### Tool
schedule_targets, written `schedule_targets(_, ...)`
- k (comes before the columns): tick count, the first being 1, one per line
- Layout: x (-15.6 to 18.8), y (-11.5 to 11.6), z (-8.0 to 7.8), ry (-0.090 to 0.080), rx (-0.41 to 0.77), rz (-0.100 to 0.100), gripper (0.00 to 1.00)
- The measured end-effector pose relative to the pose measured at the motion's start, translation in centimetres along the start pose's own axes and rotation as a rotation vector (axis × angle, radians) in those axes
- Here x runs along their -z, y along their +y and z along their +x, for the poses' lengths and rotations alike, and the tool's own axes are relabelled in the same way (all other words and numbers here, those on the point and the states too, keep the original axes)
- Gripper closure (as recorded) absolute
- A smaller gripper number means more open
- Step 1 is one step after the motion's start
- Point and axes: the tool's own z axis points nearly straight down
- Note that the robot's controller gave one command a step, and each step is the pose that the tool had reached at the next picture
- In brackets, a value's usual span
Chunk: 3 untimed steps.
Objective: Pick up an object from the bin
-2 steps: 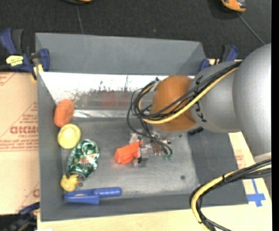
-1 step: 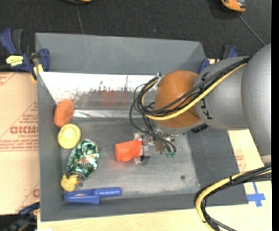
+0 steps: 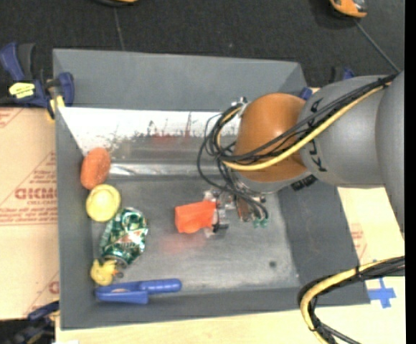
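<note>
Gripper (image 3: 219, 218) was noted low at the middle of the grey metal bin (image 3: 280, 267), touching the right end of a crumpled orange-red soft piece (image 3: 191, 218) lying there. Its opening could not be told, nor any hold confirmed. A crushed green can (image 3: 124, 236) and a yellow round disc (image 3: 103, 202) were logged well apart, leftward.

Open bin floor (image 3: 265, 264) runs from 3 to 6 o'clock, with a bare strip below the far wall at 12. The 8-to-10 o'clock side is blocked by an orange ball (image 3: 95, 168), a yellow disc (image 3: 103, 203), a crushed green can (image 3: 124, 236) and a small yellow toy (image 3: 104, 271). A blue plastic tool (image 3: 138, 289) lies along the near wall at 7. An orange-red block (image 3: 192, 218) sits at centre, and the arm (image 3: 351, 135) overhangs 2 o'clock.
</note>
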Motion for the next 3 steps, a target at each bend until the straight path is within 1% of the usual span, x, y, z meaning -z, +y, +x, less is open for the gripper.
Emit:
schedule_targets(1, 2.3, 0.0, 0.0, 0.000, -0.001, 0.000, 1.00)
schedule_targets(2, 4.1, -0.1, -0.1, -0.002, -0.002, 0.001, 1.00)
schedule_targets(3, 5.9, -0.1, -0.1, -0.001, -0.004, 0.001, 1.00)
